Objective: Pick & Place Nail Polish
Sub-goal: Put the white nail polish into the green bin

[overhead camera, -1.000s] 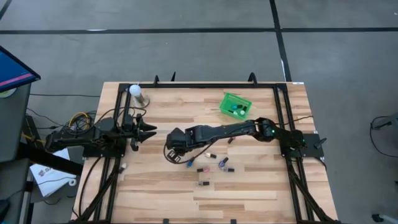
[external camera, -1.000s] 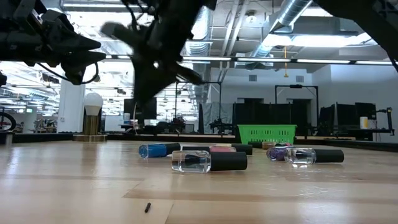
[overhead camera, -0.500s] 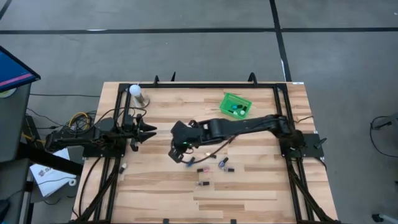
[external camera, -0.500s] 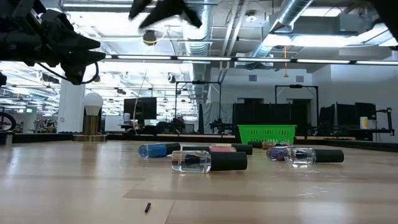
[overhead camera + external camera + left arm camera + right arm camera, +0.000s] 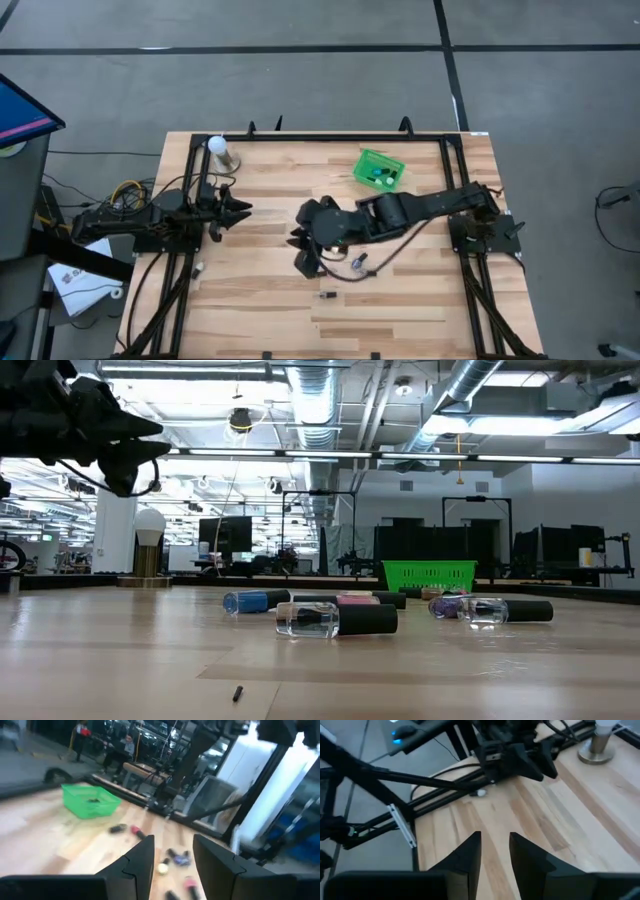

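Several nail polish bottles lie on their sides mid-table: a blue one (image 5: 245, 601), a clear dark-capped one (image 5: 335, 619), a pink one (image 5: 355, 599), a purple one (image 5: 450, 604). From above, a purple one (image 5: 358, 262) and a clear dark-capped one (image 5: 325, 295) show; my right arm covers the others. My right gripper (image 5: 298, 245) (image 5: 495, 837) hangs high over them, open by a narrow gap and holding nothing. My left gripper (image 5: 240, 210) (image 5: 172, 845) waits open and level at the table's left side.
A green basket (image 5: 378, 170) (image 5: 428, 575) with a few small things in it stands at the far right. A white ball-topped stand (image 5: 222, 150) (image 5: 600, 740) sits at the far left corner. Black frame rails (image 5: 190, 180) line the table's sides.
My right gripper has risen from just above the bottles, out of the low view's top, and drifted toward the table's right and near edges. The bottles on the table have stayed where they were.
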